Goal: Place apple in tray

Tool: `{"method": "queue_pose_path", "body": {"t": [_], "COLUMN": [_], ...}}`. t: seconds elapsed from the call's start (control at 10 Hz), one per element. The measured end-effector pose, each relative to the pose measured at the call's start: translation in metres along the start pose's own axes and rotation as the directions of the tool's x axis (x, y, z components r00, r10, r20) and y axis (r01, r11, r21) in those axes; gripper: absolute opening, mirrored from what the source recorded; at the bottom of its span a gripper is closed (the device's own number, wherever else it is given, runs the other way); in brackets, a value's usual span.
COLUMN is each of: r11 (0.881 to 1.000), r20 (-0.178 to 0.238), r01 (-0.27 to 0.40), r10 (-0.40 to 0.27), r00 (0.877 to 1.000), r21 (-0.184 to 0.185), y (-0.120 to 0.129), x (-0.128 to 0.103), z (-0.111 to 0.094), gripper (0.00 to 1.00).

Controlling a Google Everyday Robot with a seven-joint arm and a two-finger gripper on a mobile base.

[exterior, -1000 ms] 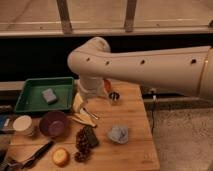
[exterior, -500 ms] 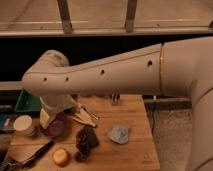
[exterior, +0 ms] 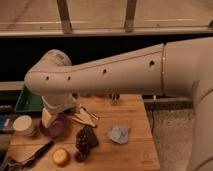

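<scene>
The apple (exterior: 61, 156), small, round and yellow-orange, lies on the wooden table near the front left edge. The green tray (exterior: 24, 101) stands at the back left, mostly hidden behind my arm. My white arm sweeps across the whole view. Its gripper (exterior: 54, 114) hangs high at the left, well above the purple bowl (exterior: 56, 128), between the tray and the apple. The gripper is above and behind the apple, apart from it, and mostly hidden by the arm.
A white cup (exterior: 24, 125) stands left of the bowl. A dark grape bunch (exterior: 85, 142) lies right of the apple. A blue-grey crumpled cloth (exterior: 119, 134) lies further right. A yellow object (exterior: 82, 118) and a dark tool (exterior: 31, 155) also lie on the table.
My arm has swung left toward the front left of the table, now covering most of the tray. The apple and the other objects have not moved.
</scene>
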Motion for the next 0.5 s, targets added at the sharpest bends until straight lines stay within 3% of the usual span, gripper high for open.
{"method": "queue_pose_path", "body": {"t": [0.3, 0.5], "r11": [0.997, 0.984], "r20": [-0.005, -0.011], "r01": [0.028, 0.054], "r10": [-0.029, -0.056], "r00": [1.0, 0.998], "r21": [-0.078, -0.167], "y": [0.027, 0.058], "x": [0.017, 0.037], "z": [0.038, 0.09], "gripper": [0.8, 0.8]}}
